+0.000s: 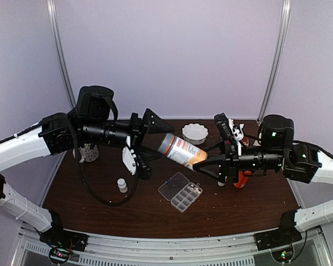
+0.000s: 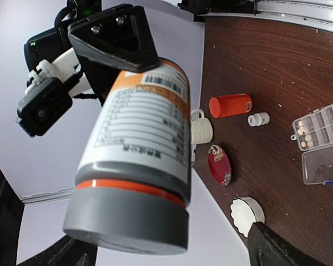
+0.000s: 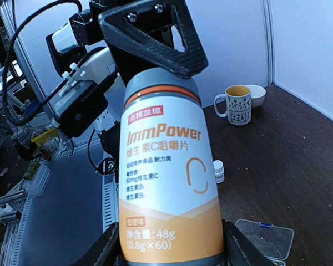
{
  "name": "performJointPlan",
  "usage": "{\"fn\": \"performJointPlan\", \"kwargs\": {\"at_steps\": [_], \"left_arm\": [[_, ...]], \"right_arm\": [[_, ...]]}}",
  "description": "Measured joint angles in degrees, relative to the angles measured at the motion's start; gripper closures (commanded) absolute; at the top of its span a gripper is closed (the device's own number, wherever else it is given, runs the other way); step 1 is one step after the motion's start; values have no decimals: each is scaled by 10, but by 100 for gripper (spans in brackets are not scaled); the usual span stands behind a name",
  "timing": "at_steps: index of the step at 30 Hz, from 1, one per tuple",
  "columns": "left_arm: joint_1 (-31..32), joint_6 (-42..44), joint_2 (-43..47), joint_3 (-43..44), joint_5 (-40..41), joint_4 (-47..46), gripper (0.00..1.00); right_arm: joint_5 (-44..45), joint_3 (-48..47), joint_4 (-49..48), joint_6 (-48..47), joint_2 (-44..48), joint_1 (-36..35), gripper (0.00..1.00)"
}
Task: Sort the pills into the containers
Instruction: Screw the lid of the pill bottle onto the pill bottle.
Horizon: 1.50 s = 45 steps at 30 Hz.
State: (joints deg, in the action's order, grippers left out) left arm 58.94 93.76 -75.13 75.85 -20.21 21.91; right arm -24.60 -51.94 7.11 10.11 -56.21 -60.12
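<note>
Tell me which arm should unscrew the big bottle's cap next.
Left. The left gripper stands open around the gray cap, ready to close and twist, while the right gripper clamps the bottle at its base and can likely brace it.

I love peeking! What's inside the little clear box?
A few pale pills lie in the end compartments of the open clear box. The other compartments are too blurry to judge.

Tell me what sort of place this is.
Probably a robotics lab test booth: a dark brown wooden table enclosed by pale lilac backdrop panels, with cluttered cables and equipment beyond its edge.
</note>
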Motion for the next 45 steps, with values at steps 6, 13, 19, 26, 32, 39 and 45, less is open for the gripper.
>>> {"fn": "performJointPlan", "kwargs": {"at_steps": [6,13,19,26,32,39,45], "left_arm": [[0,-87,56,-71,19,-65,2],[0,-383,104,-94,15,-134,2],[0,-689,79,4,5,-92,2],[-12,-981,129,-40,-7,-132,2],[-45,-1154,92,25,-33,-60,4],[-55,-1292,26,75,-93,-3,5],[-55,-1334,8,73,-123,9,11]], "right_arm": [[12,11,9,-15,45,0,100],[48,13,14,-59,84,0,100],[75,20,2,-113,91,0,100],[95,37,-42,-163,79,0,100],[96,22,-53,-194,33,0,100],[99,-1,-56,-220,2,-13,100],[102,-14,-63,-225,-13,-19,100]]}}
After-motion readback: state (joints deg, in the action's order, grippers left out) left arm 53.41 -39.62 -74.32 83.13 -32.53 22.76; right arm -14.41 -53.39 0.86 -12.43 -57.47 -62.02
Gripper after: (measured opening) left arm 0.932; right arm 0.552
